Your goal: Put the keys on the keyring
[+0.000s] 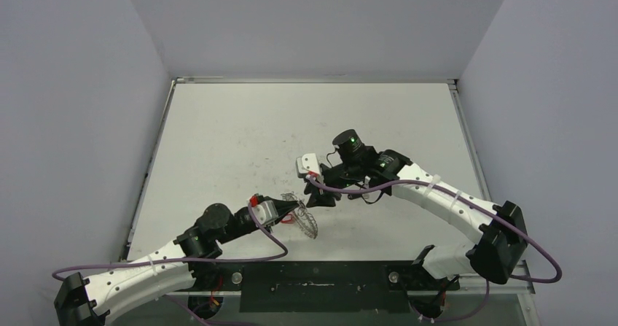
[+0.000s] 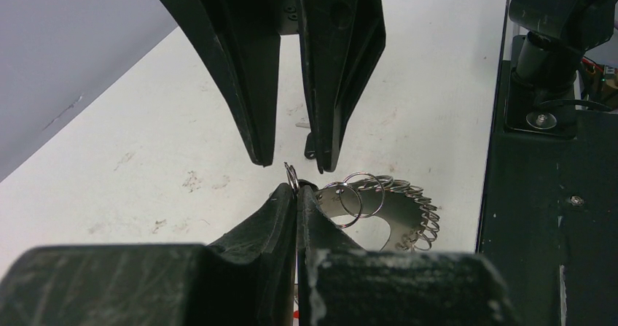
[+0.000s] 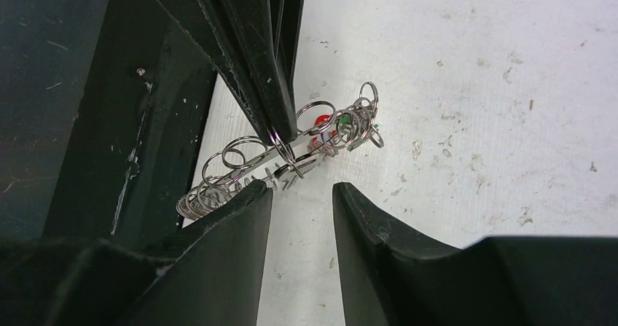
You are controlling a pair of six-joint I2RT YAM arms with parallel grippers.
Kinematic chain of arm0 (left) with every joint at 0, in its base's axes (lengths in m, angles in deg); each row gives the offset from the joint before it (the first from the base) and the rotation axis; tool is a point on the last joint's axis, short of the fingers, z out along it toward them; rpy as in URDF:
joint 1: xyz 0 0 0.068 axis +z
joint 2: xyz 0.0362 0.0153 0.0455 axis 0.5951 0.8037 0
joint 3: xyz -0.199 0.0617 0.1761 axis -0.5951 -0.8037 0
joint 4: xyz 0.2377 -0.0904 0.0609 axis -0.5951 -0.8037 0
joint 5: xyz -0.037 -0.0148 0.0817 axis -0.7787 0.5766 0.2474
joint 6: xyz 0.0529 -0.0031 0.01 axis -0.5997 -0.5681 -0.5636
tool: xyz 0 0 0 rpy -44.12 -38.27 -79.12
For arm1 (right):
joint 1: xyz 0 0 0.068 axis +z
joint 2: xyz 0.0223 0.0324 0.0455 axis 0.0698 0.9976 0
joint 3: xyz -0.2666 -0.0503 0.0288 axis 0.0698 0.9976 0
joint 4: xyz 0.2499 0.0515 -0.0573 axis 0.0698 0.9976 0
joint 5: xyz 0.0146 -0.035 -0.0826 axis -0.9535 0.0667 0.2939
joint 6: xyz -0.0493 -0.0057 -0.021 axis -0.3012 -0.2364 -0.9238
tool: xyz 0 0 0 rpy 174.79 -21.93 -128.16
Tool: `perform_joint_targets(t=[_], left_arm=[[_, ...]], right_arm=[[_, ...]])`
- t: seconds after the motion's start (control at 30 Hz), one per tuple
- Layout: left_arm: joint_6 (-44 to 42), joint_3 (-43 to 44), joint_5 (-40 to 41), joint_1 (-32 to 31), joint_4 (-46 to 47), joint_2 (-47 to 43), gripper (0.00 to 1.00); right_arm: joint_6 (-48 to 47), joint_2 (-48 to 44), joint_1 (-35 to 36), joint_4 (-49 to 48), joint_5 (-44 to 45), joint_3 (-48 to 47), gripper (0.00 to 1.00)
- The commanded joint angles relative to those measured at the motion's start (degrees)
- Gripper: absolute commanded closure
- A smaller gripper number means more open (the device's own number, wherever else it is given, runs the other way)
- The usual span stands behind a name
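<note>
The keyring [image 1: 309, 223] is a flat grey metal plate [image 2: 397, 211] with many small wire rings along its edge. It hangs well above the table at the near middle. My left gripper [image 2: 297, 189] is shut on one of those small rings [image 2: 291, 177]. Seen from the right wrist, the left gripper [image 3: 280, 133] pinches that ring beside a green tag [image 3: 344, 121]. My right gripper [image 3: 302, 192] is open and empty, its tips a short way from the keyring [image 3: 251, 158]. A tiny dark piece [image 2: 309, 149], possibly a key, shows just beyond the ring; whether it is threaded I cannot tell.
The white table [image 1: 291, 122] has grey walls on three sides. A black base plate [image 1: 313, 286] runs along the near edge, right beside the keyring. Purple cables [image 1: 342, 189] loop off both arms. A red bead [image 3: 321, 117] sits on the keyring next to the tag.
</note>
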Motion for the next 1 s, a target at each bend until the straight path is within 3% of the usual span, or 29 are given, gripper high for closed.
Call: perform_joint_targets(t=[0.0, 0.67, 0.97], left_arm=[[0.51, 0.74, 0.05, -0.14, 5.26, -0.62, 1.0], [0.33, 0.83, 0.03, -0.14, 4.8, -0.87, 1.0], [0.31, 0.69, 0.03, -0.14, 4.71, -0.9, 1.0]], right_arm=[[0.74, -2.6, -0.24, -4.81, -2.13, -0.01, 0.62], [1.16, 0.24, -0.24, -4.42, -5.31, -0.96, 0.73], [0.93, 1.19, -0.2, -3.21, -4.38, -1.74, 0.95]])
